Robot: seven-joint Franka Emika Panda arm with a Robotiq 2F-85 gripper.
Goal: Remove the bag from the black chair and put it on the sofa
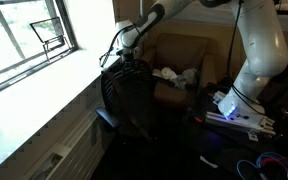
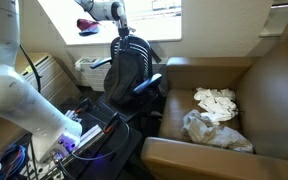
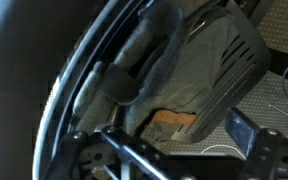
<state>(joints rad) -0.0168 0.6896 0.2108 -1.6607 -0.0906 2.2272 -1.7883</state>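
So our gripper has its jaws spread wide with nothing between them, parked right at the top edge of the black chair's backrest in both exterior views. In the wrist view the bag is straight ahead of the jaws, a floppy dark strip slumped against the curved rim of the backrest. Its long axis runs along that rim, upper right to lower left in that view, so we reckon it hangs down from the top edge rather than lying across it. It's black on black, but we can pick it out from the chair in the second exterior view, and we can spot a strap too. Our guess is the next move is a short push down onto the fabric, jaws closing across the strip and not along it. The sofa sits just beside the chair, with white cloth bundles on its seat.
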